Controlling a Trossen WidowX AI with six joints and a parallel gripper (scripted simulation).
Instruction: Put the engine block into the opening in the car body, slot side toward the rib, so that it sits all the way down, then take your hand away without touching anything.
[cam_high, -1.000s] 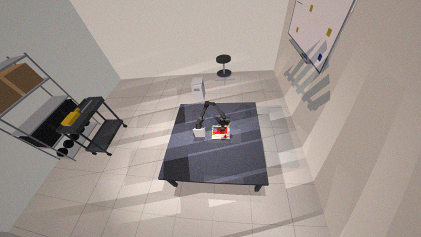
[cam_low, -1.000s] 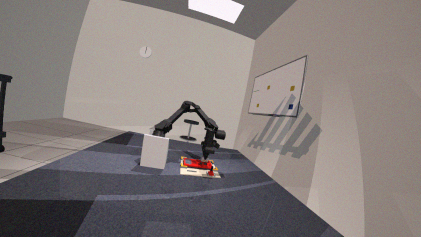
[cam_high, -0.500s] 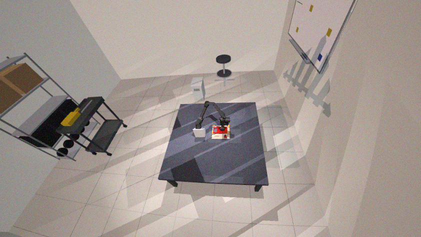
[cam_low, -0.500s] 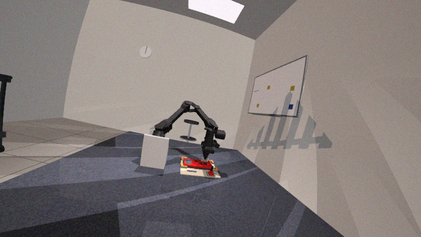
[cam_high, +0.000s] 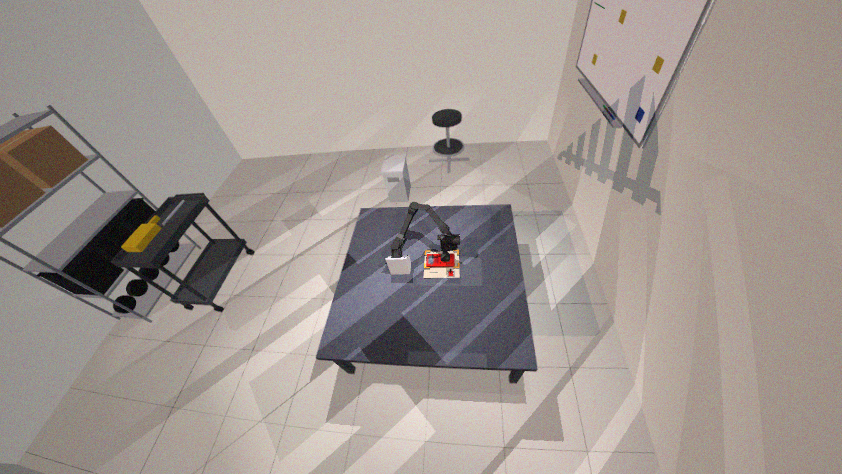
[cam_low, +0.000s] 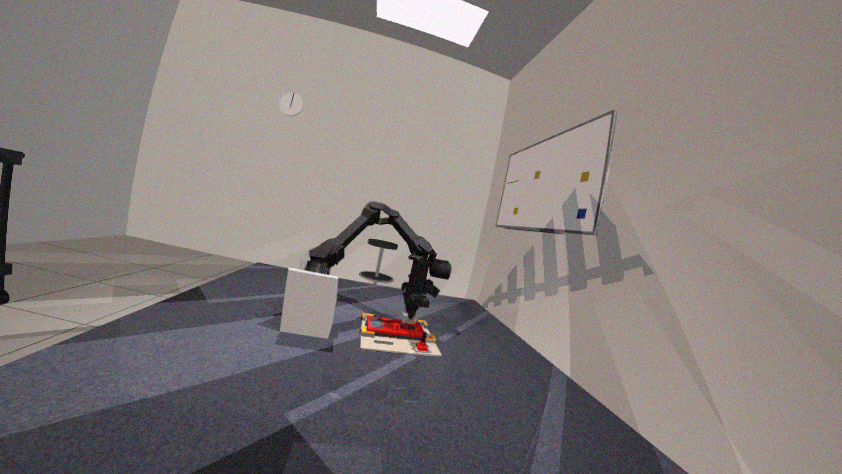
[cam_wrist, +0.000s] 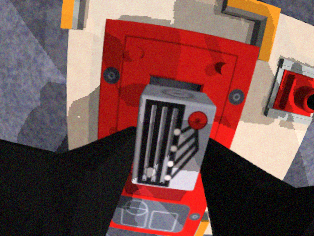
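over the opening (cam_wrist: 159, 80) in the red car body (cam_high: 433, 263) (cam_low: 382, 327) (cam_wrist: 170, 55), the gripper (cam_high: 446, 256) (cam_low: 411, 316) (cam_wrist: 169, 139) grasps the engine block (cam_wrist: 172, 137).

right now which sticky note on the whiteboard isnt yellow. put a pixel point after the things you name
The blue one (cam_high: 639, 114) (cam_low: 581, 213), at the board's lower right in the exterior view; the other notes are yellow.

1. The arm (cam_high: 406, 230) (cam_low: 354, 230) is black or very dark grey, made of several slim, angular links with thick joints.
2. Above the jaws, a dark rounded part sticks out at one side.
3. The gripper (cam_low: 410, 313) (cam_wrist: 169, 139) has two plain black fingers, which become narrower toward the tips.
4. On the arm, I cannot make out screws or markings.
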